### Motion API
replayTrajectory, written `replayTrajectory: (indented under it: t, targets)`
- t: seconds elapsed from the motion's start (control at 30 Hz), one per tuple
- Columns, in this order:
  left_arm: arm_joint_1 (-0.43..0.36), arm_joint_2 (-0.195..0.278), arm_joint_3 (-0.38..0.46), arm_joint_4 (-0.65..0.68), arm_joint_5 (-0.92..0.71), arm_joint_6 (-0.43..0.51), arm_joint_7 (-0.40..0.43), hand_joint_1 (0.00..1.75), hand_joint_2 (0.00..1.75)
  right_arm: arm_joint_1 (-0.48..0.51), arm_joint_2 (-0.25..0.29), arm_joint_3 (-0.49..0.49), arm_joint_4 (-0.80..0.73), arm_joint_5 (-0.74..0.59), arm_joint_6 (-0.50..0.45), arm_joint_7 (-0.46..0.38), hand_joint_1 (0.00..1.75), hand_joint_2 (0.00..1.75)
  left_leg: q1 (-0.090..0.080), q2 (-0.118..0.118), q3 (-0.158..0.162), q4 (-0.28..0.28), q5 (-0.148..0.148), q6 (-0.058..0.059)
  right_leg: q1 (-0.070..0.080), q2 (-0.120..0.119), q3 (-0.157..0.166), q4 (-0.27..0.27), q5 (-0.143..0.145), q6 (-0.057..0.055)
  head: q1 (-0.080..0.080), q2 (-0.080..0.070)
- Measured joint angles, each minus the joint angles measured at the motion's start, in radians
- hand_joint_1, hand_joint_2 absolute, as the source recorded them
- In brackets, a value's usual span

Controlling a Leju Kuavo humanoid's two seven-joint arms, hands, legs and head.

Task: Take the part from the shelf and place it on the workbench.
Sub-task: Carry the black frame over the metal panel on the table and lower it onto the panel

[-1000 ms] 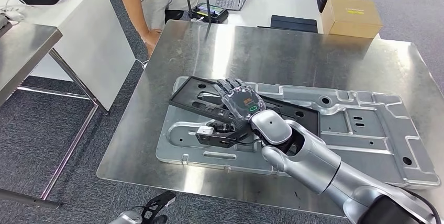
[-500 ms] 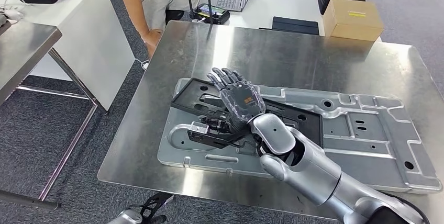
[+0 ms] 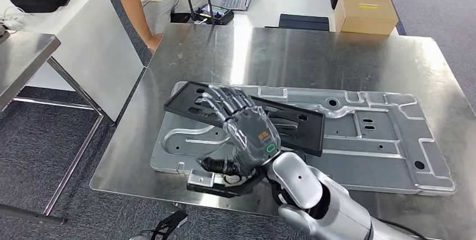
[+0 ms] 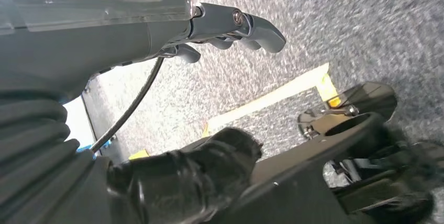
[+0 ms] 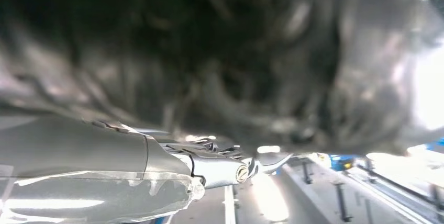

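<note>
The right hand (image 3: 247, 130) is spread wide, holding nothing, just above the black part (image 3: 292, 122). The part lies on a big metal plate (image 3: 381, 144) on the tabletop (image 3: 314, 55). The left hand (image 4: 230, 30) holds nothing.

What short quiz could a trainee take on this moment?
1. True or false: the black part lies on the grey metal plate.
2. The right hand is: A) closed around the part, B) spread open over the part, C) over the cardboard box.
3. Fill in: the box stands on a ____ table.
Key: 1 true; 2 B; 3 white.
</note>
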Motion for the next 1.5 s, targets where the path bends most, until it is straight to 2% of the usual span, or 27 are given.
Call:
replayTrajectory:
  t: [0.03,0.1,0.17,0.27,0.33,0.37,0.43,0.47,0.5,0.53,0.57,0.63,0.67,0.73,0.83,0.9,0.97,1.0,1.03,1.1,1.17,1.2,1.27,1.33,1.4,1.43,1.5]
  targets:
    - [0.005,0.001,0.000,0.000,0.002,0.006,0.000,0.00,1.75,0.016,-0.004,0.000,-0.015,0.010,0.000,-0.006,0.00,0.00,-0.001,0.000,0.021,-0.024,0.016,0.005,0.003,0.001,-0.005,0.003,0.002,-0.001,0.000,0.000]
    - [0.012,0.002,0.000,0.000,0.007,0.026,0.005,0.00,1.75,0.039,-0.009,0.000,-0.039,0.030,-0.001,-0.016,0.00,0.00,-0.008,0.000,0.101,-0.151,0.063,0.024,0.009,0.003,-0.013,0.006,0.006,-0.002,-0.002,0.000]
    - [0.017,0.002,0.000,0.000,0.008,0.047,0.018,0.00,1.75,0.060,-0.012,0.000,-0.059,0.045,-0.001,-0.023,0.00,0.00,-0.017,0.000,0.167,-0.260,0.083,0.041,0.011,0.002,-0.016,0.004,0.012,0.004,-0.002,0.000]
    - [0.023,-0.001,0.000,0.000,0.008,0.056,0.069,0.00,1.75,0.083,-0.015,0.000,-0.082,0.054,0.000,-0.028,0.00,0.00,-0.027,-0.001,0.181,-0.293,0.096,0.049,0.003,-0.001,-0.017,-0.004,0.025,0.020,-0.005,0.000]
    - [0.027,-0.005,0.000,0.000,0.010,0.059,0.106,0.00,1.75,0.098,-0.019,0.000,-0.094,0.056,0.000,-0.034,0.00,0.00,-0.020,0.001,0.182,-0.310,0.109,0.053,0.002,0.000,-0.019,-0.001,0.021,0.032,-0.005,0.000]
    - [0.028,-0.009,0.000,0.000,0.013,0.061,0.122,0.00,1.75,0.106,-0.021,0.000,-0.099,0.057,-0.002,-0.039,0.00,0.00,-0.017,0.003,0.180,-0.319,0.118,0.056,0.002,0.001,-0.027,0.015,0.002,0.038,-0.003,0.000]
    - [0.029,-0.016,0.000,0.000,0.018,0.066,0.130,0.00,1.75,0.117,-0.025,0.000,-0.103,0.061,-0.008,-0.050,0.00,0.00,-0.013,0.006,0.169,-0.327,0.132,0.060,0.000,0.001,-0.062,0.108,-0.072,0.047,0.000,0.000]
    - [0.030,-0.018,0.000,0.000,0.021,0.067,0.132,0.00,1.75,0.121,-0.025,0.000,-0.103,0.063,-0.011,-0.055,0.00,0.00,-0.013,0.007,0.161,-0.326,0.137,0.062,-0.002,0.001,-0.085,0.171,-0.113,0.051,0.001,0.000]
    - [0.031,-0.020,0.000,0.000,0.022,0.067,0.132,0.00,1.75,0.125,-0.025,0.000,-0.103,0.065,-0.015,-0.058,0.00,0.00,-0.013,0.007,0.152,-0.324,0.140,0.060,-0.005,0.000,-0.100,0.221,-0.138,0.056,0.001,0.000]
    - [0.033,-0.022,0.000,0.000,0.024,0.067,0.133,0.00,1.75,0.129,-0.026,0.000,-0.103,0.067,-0.018,-0.060,0.00,0.00,-0.012,0.008,0.144,-0.320,0.142,0.059,-0.008,0.000,-0.101,0.242,-0.143,0.061,0.001,0.000]
    - [0.034,-0.023,0.000,0.000,0.025,0.067,0.133,0.00,1.75,0.134,-0.027,0.000,-0.103,0.070,-0.021,-0.063,0.00,0.00,-0.010,0.009,0.137,-0.315,0.143,0.057,-0.012,0.000,-0.083,0.228,-0.129,0.066,0.001,0.000]
    - [0.036,-0.026,0.000,0.000,0.026,0.069,0.133,0.00,1.75,0.142,-0.030,0.000,-0.103,0.074,-0.027,-0.068,0.00,0.00,-0.005,0.008,0.121,-0.298,0.140,0.049,-0.019,-0.001,-0.013,0.122,-0.078,0.075,0.002,0.000]
    - [0.036,-0.028,0.000,0.000,0.026,0.069,0.133,0.00,1.75,0.144,-0.030,0.000,-0.103,0.076,-0.030,-0.070,0.00,0.00,-0.004,0.008,0.112,-0.287,0.138,0.043,-0.018,0.001,0.019,0.069,-0.062,0.075,0.002,0.000]
    - [0.036,-0.030,0.000,0.001,0.027,0.070,0.133,0.00,1.75,0.147,-0.031,0.000,-0.105,0.077,-0.033,-0.072,0.00,0.00,-0.006,0.005,0.097,-0.272,0.141,0.029,-0.014,0.004,0.041,0.021,-0.058,0.065,0.002,0.000]
    - [0.038,-0.031,0.000,0.001,0.029,0.070,0.135,0.00,1.75,0.153,-0.033,0.000,-0.105,0.078,-0.034,-0.074,0.00,0.00,-0.007,0.002,0.085,-0.264,0.146,0.013,-0.015,0.003,0.032,0.016,-0.049,0.043,0.002,0.000]
    - [0.038,-0.032,0.000,0.001,0.032,0.070,0.137,0.00,1.75,0.154,-0.033,0.000,-0.105,0.079,-0.034,-0.074,0.00,0.00,-0.004,0.003,0.063,-0.217,0.106,0.004,-0.018,0.000,0.028,0.011,-0.042,0.030,-0.003,0.000]
    - [0.038,-0.032,0.000,0.001,0.033,0.070,0.138,0.00,1.75,0.156,-0.033,0.000,-0.105,0.079,-0.034,-0.076,0.00,0.00,-0.002,0.004,0.015,-0.096,0.039,-0.003,-0.014,-0.002,0.023,0.011,-0.038,0.022,-0.009,0.000]
    - [0.039,-0.032,0.000,0.001,0.034,0.071,0.139,0.00,1.75,0.158,-0.034,0.000,-0.105,0.080,-0.034,-0.077,0.00,0.00,-0.002,0.004,-0.010,-0.033,0.014,-0.004,-0.010,-0.003,0.020,0.012,-0.036,0.020,-0.010,0.000]
    - [0.039,-0.032,0.000,0.001,0.033,0.072,0.140,0.00,1.75,0.160,-0.034,0.000,-0.105,0.080,-0.035,-0.078,0.00,0.00,-0.003,0.004,-0.023,0.007,0.006,-0.001,-0.006,-0.004,0.017,0.014,-0.035,0.017,-0.010,0.000]
    - [0.038,-0.033,0.000,0.001,0.031,0.073,0.143,0.00,1.75,0.163,-0.035,0.000,-0.105,0.081,-0.035,-0.081,0.00,0.87,-0.008,0.004,-0.007,-0.006,0.034,0.012,0.005,-0.002,0.013,0.016,-0.032,0.013,-0.010,0.000]
    - [0.038,-0.034,0.000,0.001,0.029,0.073,0.145,0.00,1.75,0.165,-0.035,0.000,-0.105,0.081,-0.036,-0.086,0.00,1.75,-0.018,0.001,0.053,-0.111,0.085,0.038,0.016,0.001,0.013,0.017,-0.029,0.009,-0.010,0.000]
    - [0.036,-0.033,0.000,0.001,0.027,0.073,0.147,0.00,1.75,0.165,-0.036,0.000,-0.106,0.080,-0.037,-0.089,0.00,1.75,-0.024,0.000,0.087,-0.167,0.099,0.056,0.019,0.001,0.012,0.016,-0.028,0.008,-0.007,0.000]
    - [0.032,-0.032,0.000,0.001,0.024,0.072,0.150,0.00,1.75,0.169,-0.036,0.000,-0.107,0.079,-0.038,-0.095,0.00,1.75,-0.037,0.000,0.130,-0.249,0.113,0.080,0.016,0.000,0.008,0.015,-0.022,0.011,-0.003,0.000]
    - [0.030,-0.033,0.000,0.001,0.022,0.070,0.152,0.00,1.75,0.174,-0.037,0.000,-0.111,0.078,-0.039,-0.103,0.00,1.75,-0.045,0.000,0.137,-0.274,0.123,0.085,0.008,-0.001,0.006,0.010,-0.012,0.019,-0.004,0.000]
    - [0.028,-0.035,0.000,0.001,0.022,0.066,0.154,0.00,1.75,0.176,-0.037,0.000,-0.120,0.078,-0.035,-0.111,0.00,1.75,-0.038,0.004,0.143,-0.303,0.140,0.083,0.009,-0.001,0.002,0.011,-0.018,0.030,-0.005,0.000]
    - [0.026,-0.036,0.000,0.001,0.022,0.064,0.156,0.00,1.75,0.177,-0.038,0.000,-0.128,0.078,-0.030,-0.116,0.00,1.75,-0.032,0.007,0.144,-0.318,0.152,0.083,0.009,0.000,-0.006,0.030,-0.041,0.036,-0.003,0.000]
    - [0.020,-0.036,0.000,0.001,0.022,0.061,0.156,0.00,1.75,0.179,-0.038,0.000,-0.145,0.076,-0.016,-0.123,0.00,1.75,-0.026,0.009,0.133,-0.329,0.168,0.080,0.003,0.001,-0.033,0.119,-0.121,0.050,0.001,0.000]
